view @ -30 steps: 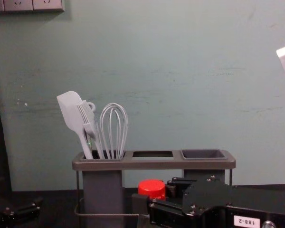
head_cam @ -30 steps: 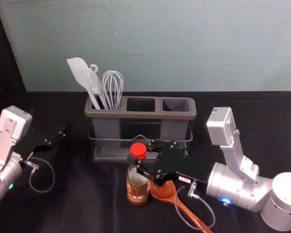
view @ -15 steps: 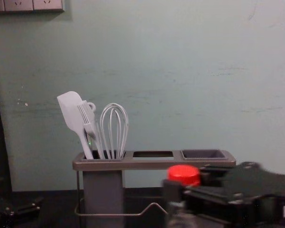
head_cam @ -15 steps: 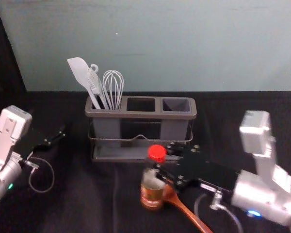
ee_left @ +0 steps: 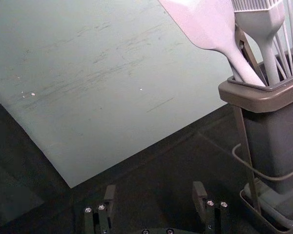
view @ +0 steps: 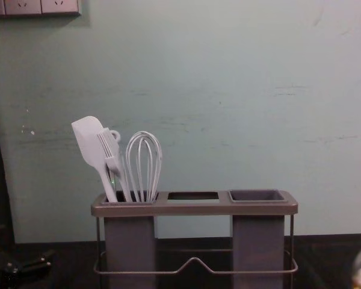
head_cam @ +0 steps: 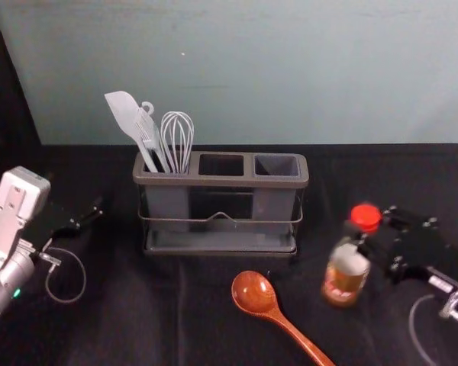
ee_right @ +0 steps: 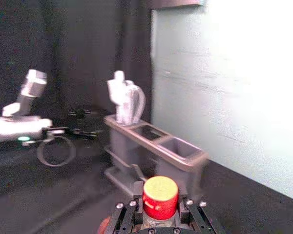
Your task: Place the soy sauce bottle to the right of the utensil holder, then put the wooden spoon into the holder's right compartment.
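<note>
Soy sauce bottle [head_cam: 346, 276]: in front of the utensil holder [head_cam: 214, 181] and out past its right end, apart from it; whether its base touches the table cannot be told.
Right gripper [ee_right: 160, 199]: to the right of the holder's front, pinching the bottle by its red cap.
Step in hand: placing the bottle, by the look of it; the next move likely calls for settling it upright beside the holder's right end before letting go.
Wooden spoon [head_cam: 253, 293]: lying in front of the holder, its pickup to follow.
Right compartment [head_cam: 277, 165]: at the holder's right end, spoon still to go in.
Left gripper [ee_left: 155, 191]: left of the holder, idle, fingers spread.
</note>
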`<state>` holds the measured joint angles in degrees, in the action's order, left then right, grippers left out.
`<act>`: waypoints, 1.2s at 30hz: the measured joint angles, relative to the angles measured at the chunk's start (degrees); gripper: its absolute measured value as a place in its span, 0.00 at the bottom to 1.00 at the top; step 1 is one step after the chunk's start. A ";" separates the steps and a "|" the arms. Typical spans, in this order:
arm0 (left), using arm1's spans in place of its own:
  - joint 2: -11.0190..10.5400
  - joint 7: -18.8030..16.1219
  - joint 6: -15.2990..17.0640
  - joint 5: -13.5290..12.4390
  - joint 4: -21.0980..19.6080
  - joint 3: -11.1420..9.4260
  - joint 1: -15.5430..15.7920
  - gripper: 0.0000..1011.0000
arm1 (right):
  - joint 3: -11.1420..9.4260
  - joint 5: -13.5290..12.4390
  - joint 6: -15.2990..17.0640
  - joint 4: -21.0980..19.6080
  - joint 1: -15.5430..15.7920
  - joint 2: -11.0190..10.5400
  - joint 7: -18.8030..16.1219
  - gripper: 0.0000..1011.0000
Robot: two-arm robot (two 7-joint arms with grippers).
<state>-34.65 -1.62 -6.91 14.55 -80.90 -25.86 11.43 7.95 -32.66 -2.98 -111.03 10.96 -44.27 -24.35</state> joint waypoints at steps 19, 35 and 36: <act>0.00 0.00 0.00 0.00 0.00 0.00 0.00 1.00 | 1.54 1.63 4.46 13.18 -12.60 7.27 1.17 0.39; 0.00 0.00 0.00 0.00 0.00 0.00 0.00 1.00 | 6.41 6.20 6.46 22.43 -22.49 13.54 1.38 0.39; 0.00 0.00 0.00 0.00 0.00 0.00 0.00 1.00 | 6.47 6.25 6.45 22.77 -22.71 13.76 1.38 0.39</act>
<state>-34.65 -1.62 -6.91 14.55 -80.90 -25.86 11.43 14.42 -26.41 3.46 -88.26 -11.75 -30.51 -22.97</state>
